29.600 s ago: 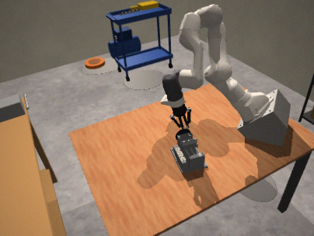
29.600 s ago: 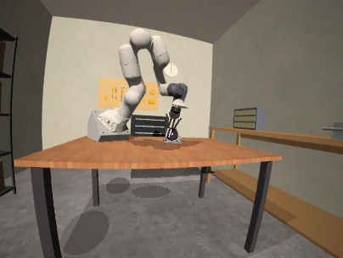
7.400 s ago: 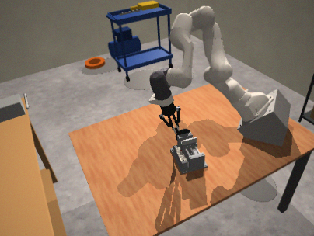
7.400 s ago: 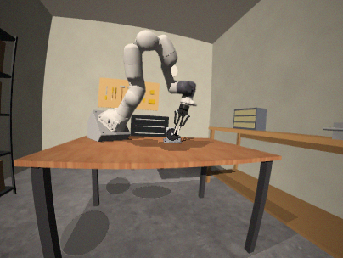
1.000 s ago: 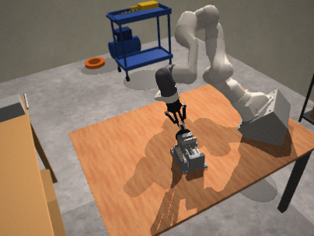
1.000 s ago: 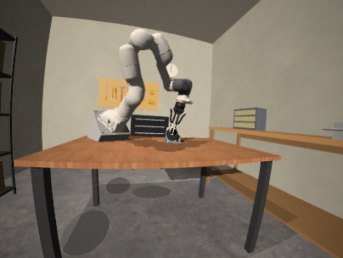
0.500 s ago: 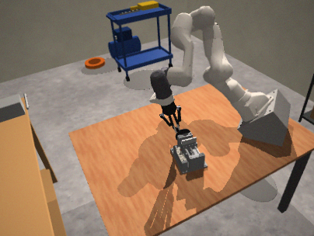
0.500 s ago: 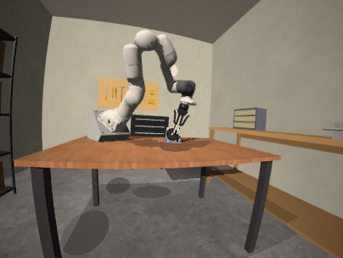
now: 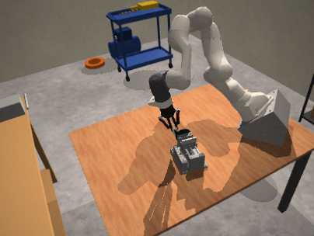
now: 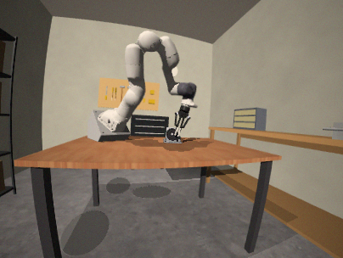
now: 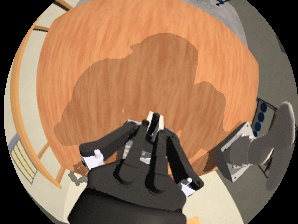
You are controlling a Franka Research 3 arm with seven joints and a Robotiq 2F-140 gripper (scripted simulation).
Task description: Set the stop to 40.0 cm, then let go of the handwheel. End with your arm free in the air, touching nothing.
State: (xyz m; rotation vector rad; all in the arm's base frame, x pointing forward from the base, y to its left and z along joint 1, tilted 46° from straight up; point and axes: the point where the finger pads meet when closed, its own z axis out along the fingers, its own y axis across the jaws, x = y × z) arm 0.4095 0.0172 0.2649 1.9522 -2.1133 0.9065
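Note:
A small grey stop fixture stands in the middle of the wooden table, with a dark round handwheel at its far end. In the exterior view the handwheel faces the camera at the front of the fixture. My gripper reaches down at a slant onto the wheel's rim and is shut on its small handle. In the wrist view the fingers are closed tight around a thin dark pin. The scale on the fixture is too small to read.
The robot's grey base sits at the table's right corner. A blue cart and an orange ring stand on the floor behind. A wooden bench runs along the left.

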